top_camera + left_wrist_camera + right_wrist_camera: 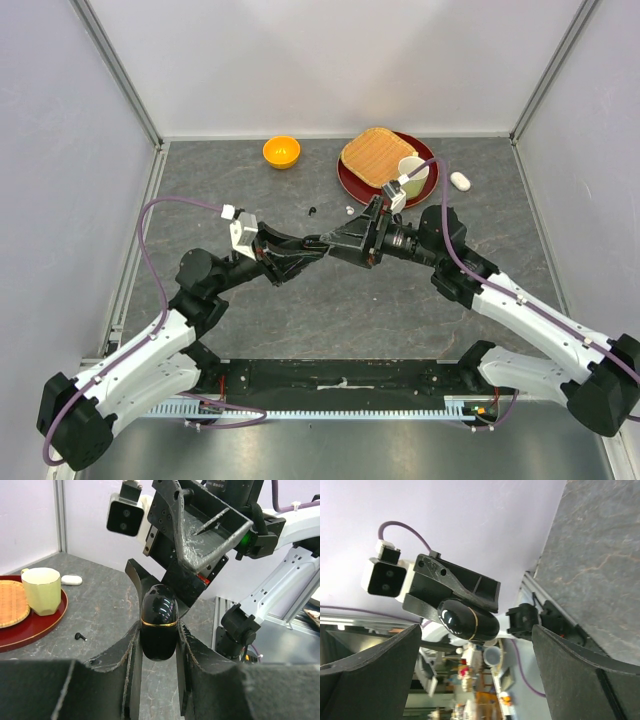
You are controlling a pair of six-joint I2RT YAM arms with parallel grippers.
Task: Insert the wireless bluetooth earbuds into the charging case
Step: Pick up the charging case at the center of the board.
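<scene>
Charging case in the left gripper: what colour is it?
The charging case is glossy black, gold seam; left wrist view.

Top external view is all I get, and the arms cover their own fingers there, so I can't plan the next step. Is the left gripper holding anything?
Observer: Yes. The left gripper is shut on a black oval case.
Operator: Is its lid up?
Observer: No. The gold seam runs unbroken, so it looks closed.
Operator: And the right gripper?
Observer: The right gripper is open, its fingers wide on either side of the case, with gaps showing.
</scene>
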